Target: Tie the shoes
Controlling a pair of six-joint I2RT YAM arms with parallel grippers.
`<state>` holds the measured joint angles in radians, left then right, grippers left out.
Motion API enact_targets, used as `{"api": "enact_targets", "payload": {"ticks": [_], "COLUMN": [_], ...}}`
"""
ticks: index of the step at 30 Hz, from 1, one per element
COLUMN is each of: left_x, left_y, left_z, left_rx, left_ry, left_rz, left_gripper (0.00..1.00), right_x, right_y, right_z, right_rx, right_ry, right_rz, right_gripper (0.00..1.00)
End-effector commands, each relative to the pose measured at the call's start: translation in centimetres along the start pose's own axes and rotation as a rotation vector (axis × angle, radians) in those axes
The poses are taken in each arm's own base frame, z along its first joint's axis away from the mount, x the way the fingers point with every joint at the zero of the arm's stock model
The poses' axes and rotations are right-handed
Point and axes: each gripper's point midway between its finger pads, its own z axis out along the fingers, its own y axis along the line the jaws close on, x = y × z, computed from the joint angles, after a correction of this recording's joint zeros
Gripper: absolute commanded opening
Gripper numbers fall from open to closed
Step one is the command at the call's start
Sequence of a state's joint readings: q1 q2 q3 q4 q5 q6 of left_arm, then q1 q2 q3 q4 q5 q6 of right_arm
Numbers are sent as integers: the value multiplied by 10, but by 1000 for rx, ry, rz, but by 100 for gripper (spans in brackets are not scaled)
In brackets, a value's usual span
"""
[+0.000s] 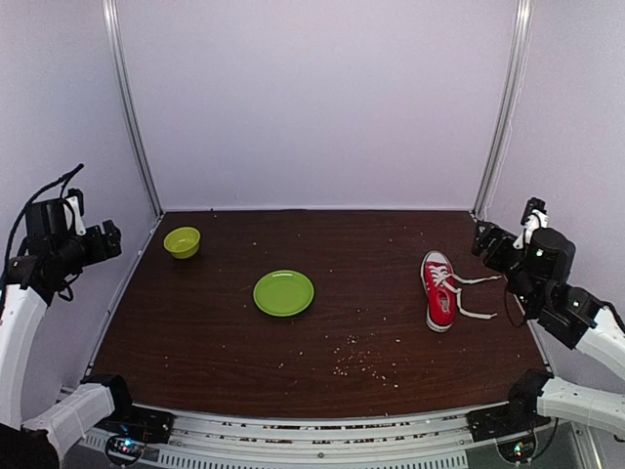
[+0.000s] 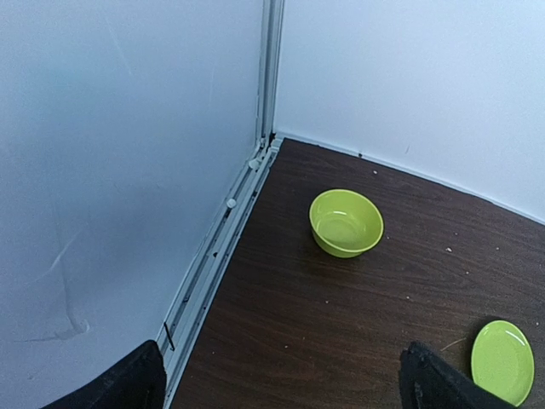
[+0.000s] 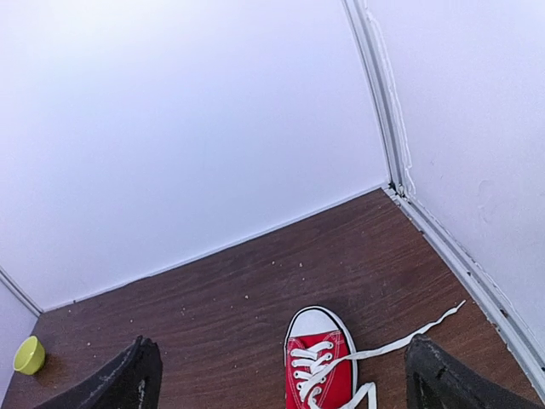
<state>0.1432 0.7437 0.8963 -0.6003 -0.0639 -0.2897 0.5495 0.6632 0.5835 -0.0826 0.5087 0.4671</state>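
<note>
A small red sneaker [image 1: 439, 290] with a white toe cap lies on the right side of the dark wooden table, toe toward the back wall. Its white laces [image 1: 476, 293] trail loose to the right. In the right wrist view the shoe [image 3: 318, 368] sits at the bottom edge, between my spread fingers, with one lace [image 3: 409, 337] running right. My right gripper [image 1: 496, 244] hovers open, raised to the right of the shoe. My left gripper [image 1: 105, 241] hangs open at the far left, holding nothing; its fingertips [image 2: 136, 381] frame bare table.
A green bowl [image 1: 182, 241] stands at the back left, also in the left wrist view [image 2: 345, 222]. A green plate [image 1: 283, 292] lies mid-table. Crumbs are scattered near the front. White walls and metal rails [image 1: 132, 107] close in three sides.
</note>
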Motion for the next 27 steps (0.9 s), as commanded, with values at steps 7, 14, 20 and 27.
{"api": "enact_targets", "payload": {"ticks": [7,14,20,27], "left_x": [1,-9,-79,-61], "left_y": [8,-47,-137,-149], "left_z": [19,32,12,29], "left_rx": [-53,244,464,465], "left_ry": [34,42,-28,31], "left_rz": [-30,-26,131,212], "left_gripper": [98,92,91,92], "right_x": [11,33,69,132], "right_y": [-19,-13,-26,-49], "right_z": [-13,-11,-18,-18], "right_rx": [48,34,129,273], "right_ry": [64,198,406,630], "right_rz": [-70,-89,-36,-69], "right_gripper": [100,100,100,99]}}
